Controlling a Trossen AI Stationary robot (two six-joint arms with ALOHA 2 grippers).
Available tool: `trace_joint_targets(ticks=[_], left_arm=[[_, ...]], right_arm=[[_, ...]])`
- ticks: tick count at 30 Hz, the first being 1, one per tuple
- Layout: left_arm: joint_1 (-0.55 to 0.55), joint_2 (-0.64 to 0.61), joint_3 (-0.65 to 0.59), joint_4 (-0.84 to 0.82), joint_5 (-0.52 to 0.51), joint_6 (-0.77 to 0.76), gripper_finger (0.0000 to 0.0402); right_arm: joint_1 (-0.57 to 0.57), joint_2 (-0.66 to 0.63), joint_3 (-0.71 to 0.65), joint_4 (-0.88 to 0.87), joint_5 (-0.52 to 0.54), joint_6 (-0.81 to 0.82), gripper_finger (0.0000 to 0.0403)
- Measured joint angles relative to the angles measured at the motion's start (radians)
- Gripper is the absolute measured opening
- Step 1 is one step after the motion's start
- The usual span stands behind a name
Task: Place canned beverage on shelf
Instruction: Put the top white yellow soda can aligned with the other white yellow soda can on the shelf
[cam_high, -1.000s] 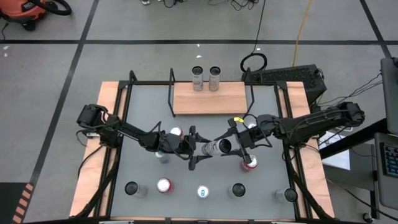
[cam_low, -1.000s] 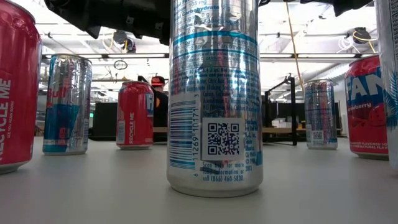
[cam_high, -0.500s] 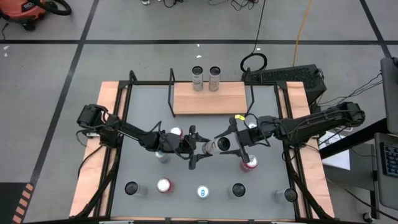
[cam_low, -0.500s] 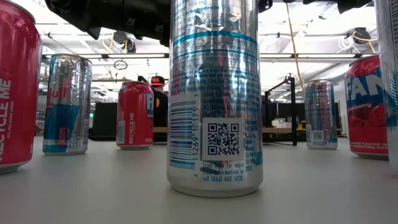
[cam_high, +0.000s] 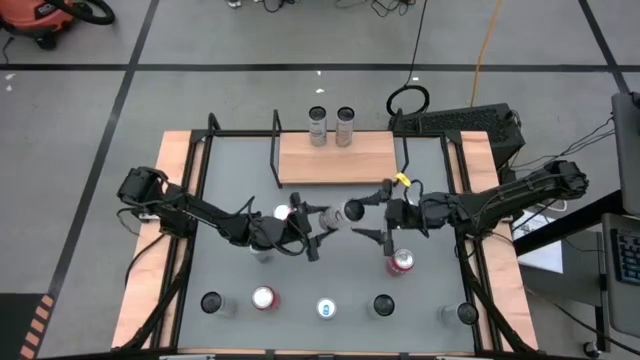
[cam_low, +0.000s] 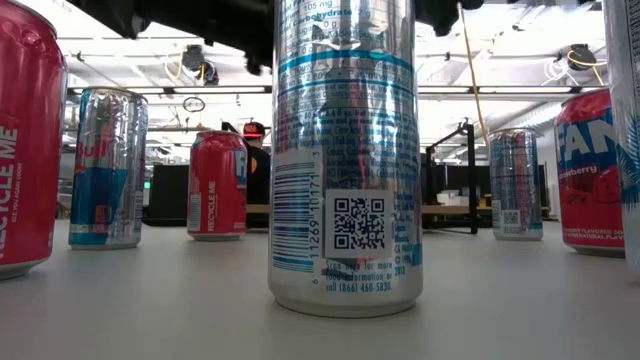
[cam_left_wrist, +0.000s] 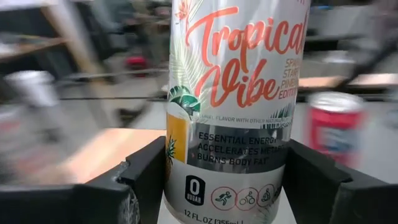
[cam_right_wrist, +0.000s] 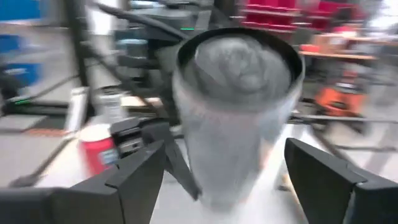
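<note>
Since a second ago the silver can (cam_high: 341, 213), lying on its side in the air, has shifted toward the shelf (cam_high: 338, 158), and the right hand (cam_high: 378, 213) has moved the same way. The left hand (cam_high: 309, 226) is clamped on the can: in the left wrist view the "Tropical Vibe" can (cam_left_wrist: 233, 106) sits tight between the two dark fingers (cam_left_wrist: 143, 180). The right hand's fingers (cam_right_wrist: 134, 177) stand apart on either side of the can's end (cam_right_wrist: 233, 112) with a gap showing on both sides, so it grips nothing.

The can hangs over the grey worktop (cam_high: 230, 170), just in front of the shelf's near edge and not on it. Two slim cans (cam_high: 331, 126) stand upright at the shelf's far edge. A red can (cam_high: 401, 262) stands on the worktop near the right hand, farther from the shelf than the hand.
</note>
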Motion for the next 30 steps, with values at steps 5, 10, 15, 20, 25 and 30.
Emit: trace_joint_targets(ticks=[5, 10, 15, 20, 25, 30], left_arm=[[-0.025, -0.002, 0.019, 0.097, -0.314, 0.076, 0.0255], [-0.025, -0.002, 0.023, 0.172, -0.382, 0.1, 0.0255], [-0.018, -0.002, 0.024, 0.179, -0.423, 0.099, 0.0255], [-0.018, -0.002, 0.024, 0.17, -0.484, 0.132, 0.0255], [-0.019, -0.002, 0.024, 0.17, -0.53, 0.222, 0.0255], [-0.018, -0.002, 0.024, 0.17, -0.594, 0.313, 0.0255]], right_arm=[[0.064, 0.017, 0.0, 0.078, 0.317, 0.087, 0.0293], [0.117, 0.105, 0.0, 0.263, 0.504, 0.105, 0.0293], [0.145, 0.227, 0.0, 0.569, 0.565, 0.043, 0.0293], [0.151, 0.327, 0.015, 0.825, 0.603, 0.007, 0.0293], [0.137, 0.422, 0.13, 0.844, 0.636, -0.114, 0.0293], [0.135, 0.537, 0.273, 0.838, 0.67, -0.221, 0.0293]])
